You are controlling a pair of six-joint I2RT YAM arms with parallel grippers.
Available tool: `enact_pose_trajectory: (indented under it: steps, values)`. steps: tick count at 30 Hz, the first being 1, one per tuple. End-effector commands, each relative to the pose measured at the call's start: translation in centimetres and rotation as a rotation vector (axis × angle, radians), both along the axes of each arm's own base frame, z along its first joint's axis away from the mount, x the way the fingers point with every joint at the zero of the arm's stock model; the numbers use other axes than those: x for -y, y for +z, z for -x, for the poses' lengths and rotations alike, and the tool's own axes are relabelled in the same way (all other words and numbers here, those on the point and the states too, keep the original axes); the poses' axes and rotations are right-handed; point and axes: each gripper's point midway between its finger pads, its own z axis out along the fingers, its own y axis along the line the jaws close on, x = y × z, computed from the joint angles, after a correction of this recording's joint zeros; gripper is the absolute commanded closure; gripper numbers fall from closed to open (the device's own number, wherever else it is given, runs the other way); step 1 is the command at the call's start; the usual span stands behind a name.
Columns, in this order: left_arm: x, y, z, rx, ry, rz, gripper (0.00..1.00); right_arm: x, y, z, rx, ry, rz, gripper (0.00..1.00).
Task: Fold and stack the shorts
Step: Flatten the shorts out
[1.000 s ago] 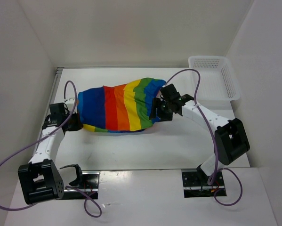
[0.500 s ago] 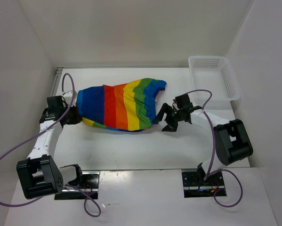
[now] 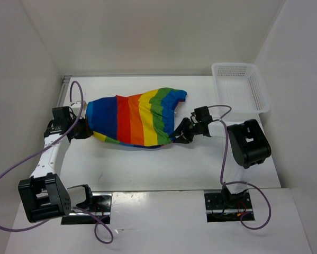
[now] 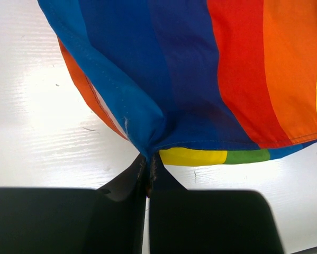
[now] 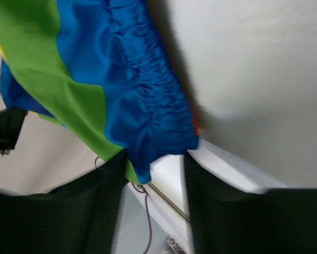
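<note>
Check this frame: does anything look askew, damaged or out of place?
Nothing looks damaged. The shorts lie lopsided rather than flat. A striped under layer peeks out along the near edge, and the blue corner pinched by the left gripper is puckered.

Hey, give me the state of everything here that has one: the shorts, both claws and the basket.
shorts: lying rumpled across the table, not neatly folded.
left claw: shut, pinching the shorts' blue end.
right claw: open, with the gathered blue waistband edge between its fingers, not clamped.
basket: upright at the far right, apart from the shorts.
</note>
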Motion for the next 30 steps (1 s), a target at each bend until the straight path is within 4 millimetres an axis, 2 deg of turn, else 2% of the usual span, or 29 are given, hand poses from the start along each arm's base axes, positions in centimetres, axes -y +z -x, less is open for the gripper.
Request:
enact_pose_trajectory:
  steps: [1,4,5,7,8,9,11,12,13,14,15,16,17,18,19,20,21,22,23,25,26,27,29,30]
  values:
    - [-0.1,2.2,-1.4,0.065,-0.014,0.004,1.0,-0.4,1.0,-3.2,0.09,-0.01,-0.01,0.55]
    - [-0.2,2.7,-1.7,0.077,-0.014,0.001,1.0,0.0,1.8,-4.5,0.12,-0.032,0.014,0.76]
    - [-0.2,2.7,-1.7,0.077,-0.014,0.0,1.0,0.1,2.3,-4.8,0.135,-0.035,0.026,0.89]
    - [0.0,3.7,-2.1,0.103,-0.028,0.009,1.0,0.5,4.5,-6.1,0.189,-0.037,0.047,0.97]
    - [-0.2,4.9,-3.0,0.144,-0.029,-0.002,1.0,1.1,5.3,-7.0,0.215,-0.055,0.067,1.0]
    - [0.0,5.8,-3.5,0.175,-0.042,0.003,1.0,1.0,8.0,-8.1,0.292,-0.051,0.068,1.0]
    - [0.2,7.2,-4.9,0.231,-0.075,0.027,1.0,1.8,10.3,-9.1,0.338,-0.073,0.105,1.0]
    - [0.3,9.4,-5.9,0.279,-0.093,0.028,1.0,1.8,13.7,-10.3,0.428,-0.071,0.107,1.0]
    - [0.0,10.0,-6.8,0.288,-0.094,0.034,1.0,1.9,15.2,-10.7,0.461,-0.075,0.117,1.0]
    - [0.2,11.3,-7.4,0.317,-0.115,0.043,1.0,2.1,15.9,-10.8,0.464,-0.077,0.132,1.0]
    - [0.2,12.7,-8.1,0.345,-0.125,0.041,1.0,2.1,19.2,-11.7,0.539,-0.084,0.126,1.0]
    - [0.1,15.8,-9.1,0.415,-0.14,0.027,1.0,2.2,20.3,-12.0,0.573,-0.079,0.141,1.0]
    - [-0.1,17.0,-9.7,0.438,-0.149,0.029,1.0,2.4,21.6,-11.9,0.589,-0.08,0.152,1.0]
    - [-0.1,18.4,-10.1,0.468,-0.159,0.025,1.0,2.5,24.2,-12.5,0.652,-0.089,0.157,1.0]
    - [0.0,19.8,-10.5,0.499,-0.171,0.021,1.0,2.9,25.7,-12.6,0.699,-0.086,0.185,1.0]
    - [0.0,22.8,-11.1,0.567,-0.186,0.002,1.0,3.3,26.8,-12.8,0.725,-0.092,0.208,1.0]
    - [-0.4,24.3,-11.4,0.599,-0.188,-0.007,1.0,4.0,29.6,-12.8,0.777,-0.118,0.233,1.0]
    - [-0.3,25.8,-11.8,0.634,-0.203,-0.014,1.0,4.7,30.7,-13.0,0.813,-0.122,0.264,1.0]
    - [0.0,29.3,-11.5,0.711,-0.224,-0.036,1.0,5.3,33.5,-12.7,0.867,-0.142,0.28,1.0]
    - [-0.4,32.3,-11.6,0.779,-0.228,-0.065,1.0,5.9,36.6,-12.0,0.933,-0.151,0.3,1.0]
    - [-0.8,34.1,-11.3,0.823,-0.227,-0.085,1.0,6.3,39.7,-11.3,1.009,-0.161,0.308,1.0]
    - [-0.4,37.1,-10.8,0.901,-0.254,-0.111,1.0,6.8,40.6,-10.8,1.023,-0.174,0.328,1.0]
    - [-1.0,39.8,-10.0,0.963,-0.248,-0.149,1.0,7.6,43.7,-9.1,1.094,-0.203,0.33,1.0]
    - [-0.5,41.5,-9.1,1.003,-0.263,-0.165,1.0,7.9,44.1,-8.5,1.101,-0.213,0.334,1.0]
